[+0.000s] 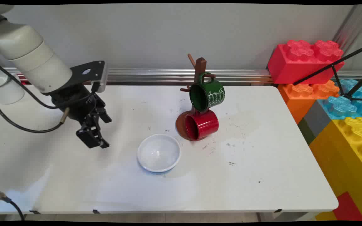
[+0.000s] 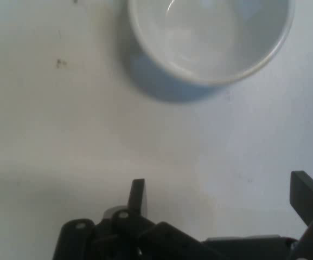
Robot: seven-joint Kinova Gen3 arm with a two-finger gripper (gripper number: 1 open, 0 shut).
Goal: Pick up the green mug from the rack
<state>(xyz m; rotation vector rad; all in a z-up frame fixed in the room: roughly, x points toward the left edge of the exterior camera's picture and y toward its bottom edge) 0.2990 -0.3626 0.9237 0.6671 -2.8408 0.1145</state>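
**End effector open over bare desk, left of bowl**

Nearest, the desk's (image 1: 74, 188) front edge runs straight across, with a wide bare strip behind it from the left side to the rounded right corner. Further in, the end effector (image 1: 94, 139) hangs over the desk's left half, fingers (image 2: 138, 196) spread apart and holding nothing. A white bowl (image 1: 158, 153) sits to its right, apart from it, upright and empty, with clear surface all round its rim. Just behind the bowl's right side stands a brown rack (image 1: 200, 67). A red mug (image 1: 201, 125) lies low against its base and a green mug (image 1: 207, 95) hangs above. Right of the rack, open desk reaches the edge, where big toy bricks (image 1: 306, 61) are stacked.
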